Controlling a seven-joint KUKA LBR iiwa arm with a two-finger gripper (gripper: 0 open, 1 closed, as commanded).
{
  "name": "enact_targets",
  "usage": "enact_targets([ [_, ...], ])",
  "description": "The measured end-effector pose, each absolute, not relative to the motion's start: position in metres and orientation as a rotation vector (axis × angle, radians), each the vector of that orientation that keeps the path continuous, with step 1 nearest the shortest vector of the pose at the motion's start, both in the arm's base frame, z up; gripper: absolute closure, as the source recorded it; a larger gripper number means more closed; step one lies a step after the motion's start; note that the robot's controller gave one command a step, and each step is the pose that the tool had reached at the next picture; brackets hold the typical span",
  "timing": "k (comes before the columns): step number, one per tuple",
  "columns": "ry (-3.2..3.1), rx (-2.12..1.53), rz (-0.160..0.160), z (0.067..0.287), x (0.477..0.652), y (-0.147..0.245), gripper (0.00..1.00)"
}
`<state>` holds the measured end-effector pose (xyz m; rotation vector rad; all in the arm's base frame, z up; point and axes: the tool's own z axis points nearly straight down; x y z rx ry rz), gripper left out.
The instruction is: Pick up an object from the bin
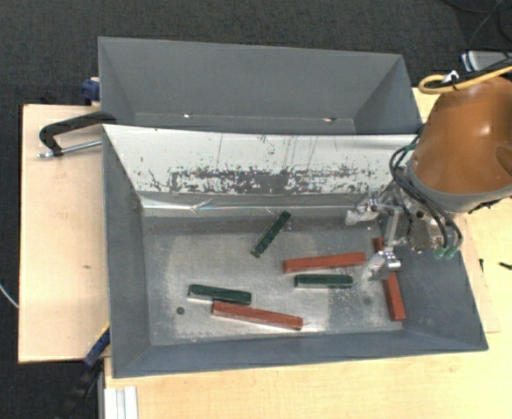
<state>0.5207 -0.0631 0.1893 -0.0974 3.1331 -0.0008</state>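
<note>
My gripper [377, 239] hangs at the bin's right side, below the orange cover. Its two metal fingers stand apart, one fingertip [362, 215] toward the back wall and one [382, 265] toward the front, so it is open with nothing between them. A red bar [395, 295] lies on the floor just below the front fingertip, running toward the front right corner. Left of the gripper a longer red bar [324, 262] lies crosswise, with a short dark green bar [323, 279] right beside it.
Another dark green bar [271, 234] lies tilted near the back wall at mid bin. At the front left a green bar [219, 295] and a long red bar [256, 318] lie close together. The right wall slopes close by the gripper.
</note>
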Motion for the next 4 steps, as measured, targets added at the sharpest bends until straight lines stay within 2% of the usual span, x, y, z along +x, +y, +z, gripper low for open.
enact_targets([
  [1, 3.124, 0.12, 0.002, 0.078, 0.524, -0.093, 1.0],
  [2, 3.13, 0.121, 0.0, 0.076, 0.522, -0.094, 0.0],
  [3, 3.127, 0.121, -0.001, 0.077, 0.523, -0.095, 0.0],
  [4, 3.116, 0.057, -0.001, 0.08, 0.582, -0.046, 1.0],
])
